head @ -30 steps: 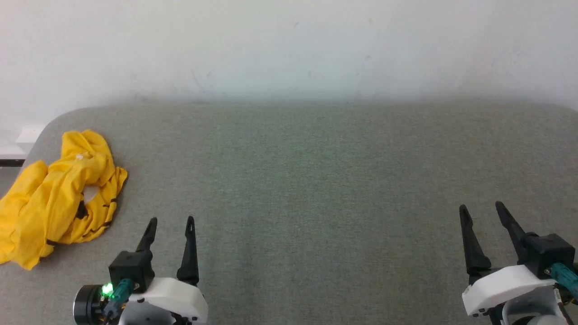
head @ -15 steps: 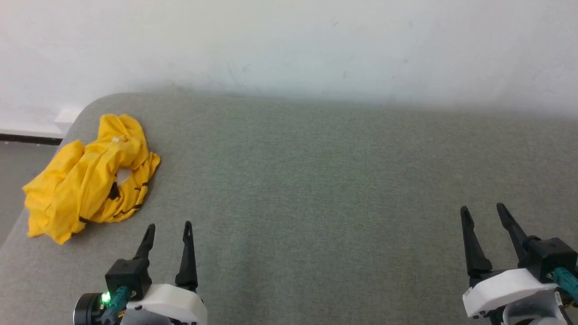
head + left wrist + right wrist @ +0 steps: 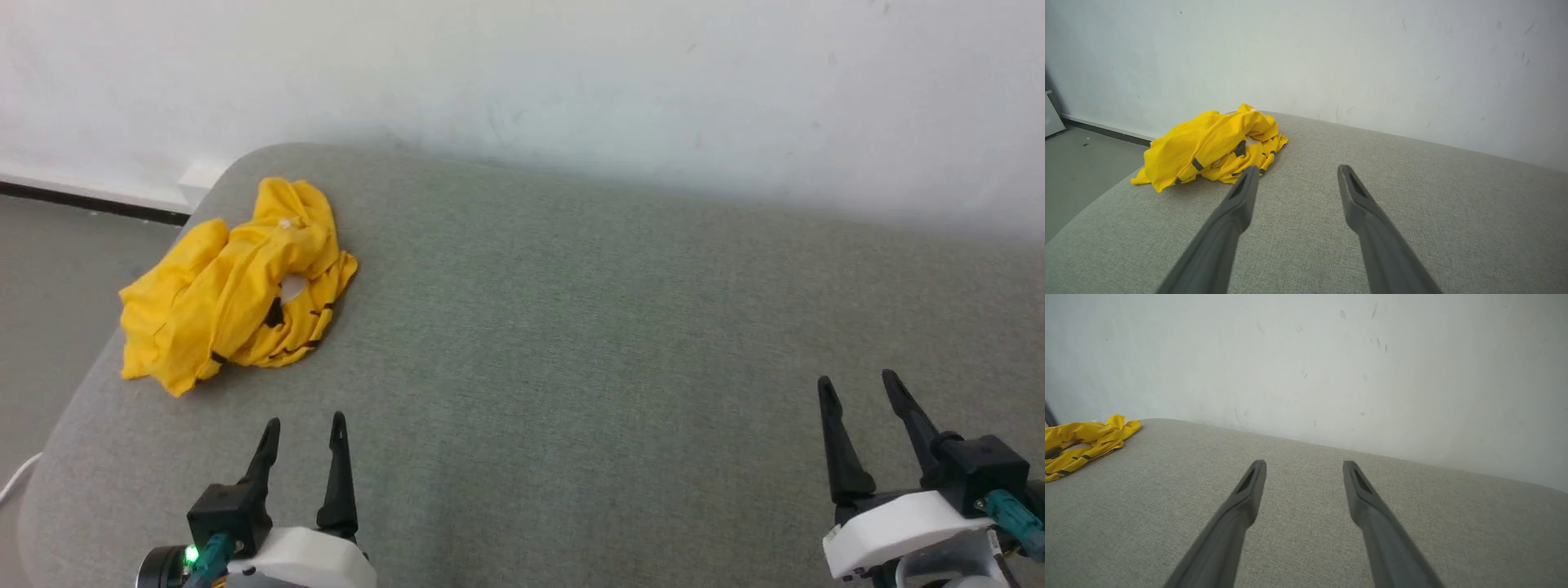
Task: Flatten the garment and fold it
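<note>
At far-left corner of table point(image 3: 571, 327): garment point(image 3: 237, 286) crumpled | left gripper point(image 3: 305, 418) spread, empty | right gripper point(image 3: 856, 376) spread, empty

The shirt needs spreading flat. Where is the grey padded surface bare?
The grey padded surface is bare across its whole middle and right, bordered by the white wall behind, the crumpled bright yellow T-shirt at left, and the open left gripper and right gripper in front. Only the far-left corner, under the shirt, is crowded.
</note>
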